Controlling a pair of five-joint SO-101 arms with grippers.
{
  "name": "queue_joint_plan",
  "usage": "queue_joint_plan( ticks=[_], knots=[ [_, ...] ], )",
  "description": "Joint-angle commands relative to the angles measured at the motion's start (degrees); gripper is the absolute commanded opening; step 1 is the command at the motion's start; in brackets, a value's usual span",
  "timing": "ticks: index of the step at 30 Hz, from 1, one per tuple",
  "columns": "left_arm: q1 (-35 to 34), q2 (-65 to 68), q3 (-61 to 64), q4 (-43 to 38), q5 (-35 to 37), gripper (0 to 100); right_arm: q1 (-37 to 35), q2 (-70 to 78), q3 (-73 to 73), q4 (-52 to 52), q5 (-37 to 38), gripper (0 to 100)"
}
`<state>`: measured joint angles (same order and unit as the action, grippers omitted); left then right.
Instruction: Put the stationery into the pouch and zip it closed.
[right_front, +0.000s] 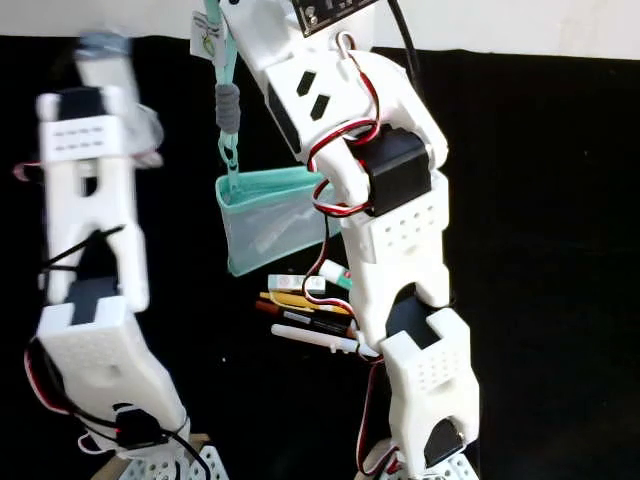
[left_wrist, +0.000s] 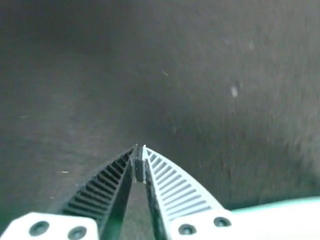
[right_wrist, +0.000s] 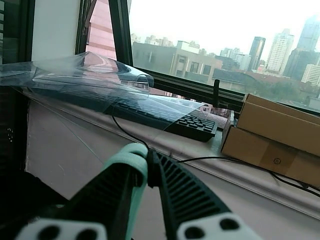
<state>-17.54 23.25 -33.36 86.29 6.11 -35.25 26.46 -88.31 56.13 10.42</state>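
- High view: the pouch hangs by its strap, which the right arm holds up above it, probably to keep the mouth upward for loading. The stationery lies on the table just below the pouch, not yet inside.
- Left wrist view: the left gripper has its fingers pressed together on nothing, over bare table beside the pouch.
- Right wrist view: the right gripper pinches the teal strap above the pouch.

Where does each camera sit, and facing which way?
High view: fixed above, looking down on the black table; left arm, right arm, hanging pouch, pens.
Left wrist view: on left arm, facing the table; shut left claw.
Right wrist view: raised, facing a window; right claw shut on strap.
Shared: high and left wrist see the table; high and right, the strap.
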Motion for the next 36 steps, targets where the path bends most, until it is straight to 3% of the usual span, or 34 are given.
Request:
queue_joint_plan(
  ticks=[1,5,8,11,16,26,36],
  knots=[
    [-0.57,-1.27,-12.09,7.65,2.37,1,-0.4,-0.31,-0.57,-1.89,-0.09,0.6],
    [-0.57,-1.27,-24.48,14.68,2.37,1,-0.4,-0.31,-0.57,-2.33,-0.18,0.6],
    [-0.4,-2.51,-27.47,14.95,2.37,1,-0.4,-0.31,-0.57,-2.42,-0.26,0.6],
    [1.54,-6.55,-24.13,14.95,2.37,2,-0.4,-0.31,-0.57,-2.42,-0.26,0.6],
    [4.44,-16.04,-14.11,14.95,2.37,15,-0.4,-0.31,-0.57,-4.35,-0.26,0.6],
    [9.54,-36.97,2.07,14.95,2.29,28,-0.4,-0.31,-0.57,-4.7,-0.26,0.6],
    [9.89,-44.35,8.31,14.95,2.55,29,-0.4,-0.31,-0.57,-4.7,-0.26,0.6]
  ],
)
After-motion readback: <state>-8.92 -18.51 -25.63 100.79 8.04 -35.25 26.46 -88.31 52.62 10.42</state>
